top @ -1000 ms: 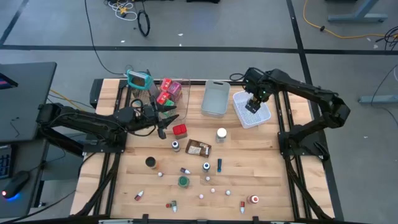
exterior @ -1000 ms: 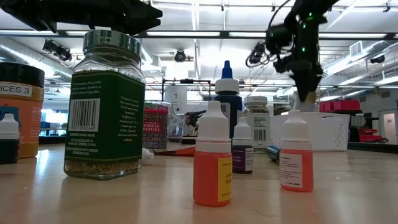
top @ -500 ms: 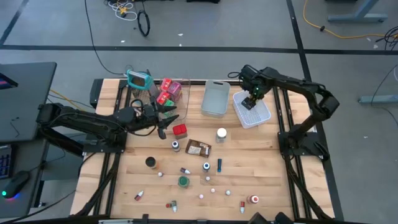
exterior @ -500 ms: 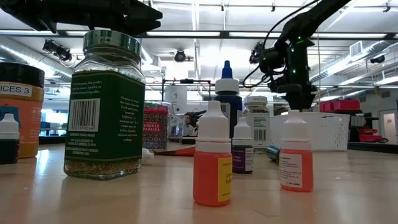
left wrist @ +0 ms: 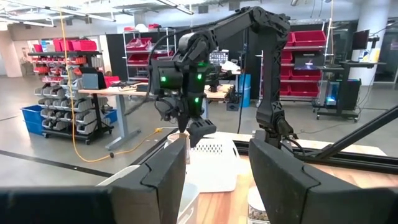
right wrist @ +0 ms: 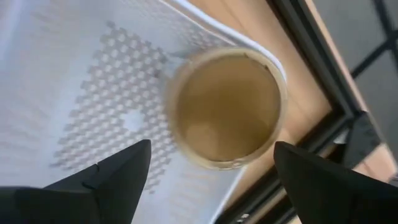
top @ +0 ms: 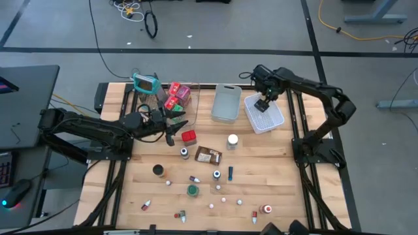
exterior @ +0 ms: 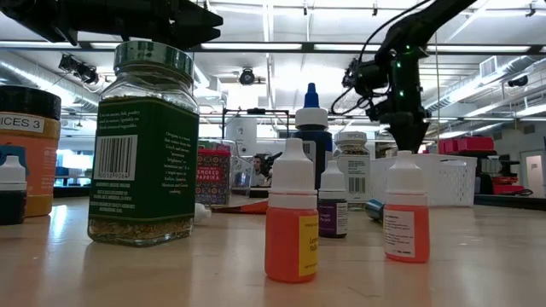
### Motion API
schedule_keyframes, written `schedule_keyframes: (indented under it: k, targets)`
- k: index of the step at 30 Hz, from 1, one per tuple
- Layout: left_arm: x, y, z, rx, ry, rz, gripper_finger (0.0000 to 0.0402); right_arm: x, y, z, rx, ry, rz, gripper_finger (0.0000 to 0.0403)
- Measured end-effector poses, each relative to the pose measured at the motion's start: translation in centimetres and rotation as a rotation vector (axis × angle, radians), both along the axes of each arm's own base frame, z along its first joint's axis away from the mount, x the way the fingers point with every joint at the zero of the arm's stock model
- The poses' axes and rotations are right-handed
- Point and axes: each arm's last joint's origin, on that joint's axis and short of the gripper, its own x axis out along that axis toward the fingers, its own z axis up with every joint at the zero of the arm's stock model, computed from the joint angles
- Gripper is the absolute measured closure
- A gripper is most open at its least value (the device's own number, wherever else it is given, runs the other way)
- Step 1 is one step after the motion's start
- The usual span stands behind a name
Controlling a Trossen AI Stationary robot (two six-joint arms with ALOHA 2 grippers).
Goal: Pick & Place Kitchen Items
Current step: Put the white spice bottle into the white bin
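The right tool [top: 262, 104] hangs over the far corner of the white bin [top: 273, 121], its fingers spread wide around nothing; directly beneath it, in the right wrist view, 1 tan-lidded jar [right wrist: 226, 107] stands in that bin's corner, apart from both fingers. The left tool [top: 171, 124] waits beside the clear bin [top: 185, 98], which holds red packets [top: 174, 96]; it grips nothing. 3 bins line the counter's [top: 281, 170] far edge: clear, grey [top: 226, 104] and white; a teal-framed grater [top: 145, 83] stands by the clear one. Loose on the counter lie 1 red box [top: 189, 136], 1 white-lidded jar [top: 232, 140], 1 green-lidded jar [top: 192, 190] and several little bottles; in the low view, 2 orange bottles [exterior: 293, 213] stand nearest.
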Motion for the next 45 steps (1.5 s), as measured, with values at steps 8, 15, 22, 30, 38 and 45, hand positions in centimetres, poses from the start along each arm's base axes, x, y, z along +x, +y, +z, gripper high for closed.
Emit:
schedule_keyframes:
  k: [8, 15, 22, 30, 38, 45]
  targets:
    - [0.0, 0.0, 0.0, -0.009, -0.003, -0.001, 0.0219, 0.8, 0.6, 2.8, 0.108, -0.133, -0.1, 0.0053]
    - [0.0, 0.0, -0.1, -0.034, 0.002, -0.004, 0.0219, 3.0, 3.0, 3.8, 0.256, -0.328, 0.031, 0.0053]
    - [0.1, 0.0, -0.5, -0.055, 0.03, -0.006, 0.0219, 5.4, 6.0, 3.8, 0.216, -0.314, 0.205, 0.0053]
    - [0.1, 0.0, -0.5, -0.106, 0.019, -0.019, 0.0219, 8.9, 11.1, 4.1, 0.135, -0.398, 0.448, 0.0053]
    - [0.1, -0.1, -1.1, -0.097, 0.085, -0.032, 0.0219, 10.0, 17.8, 4.0, 0.121, -0.347, 0.629, 0.0053]
    - [0.1, -0.2, -1.4, -0.122, 0.11, -0.037, 0.0219, 10.5, 21.9, 1.7, -0.045, -0.424, 0.804, 0.0053]
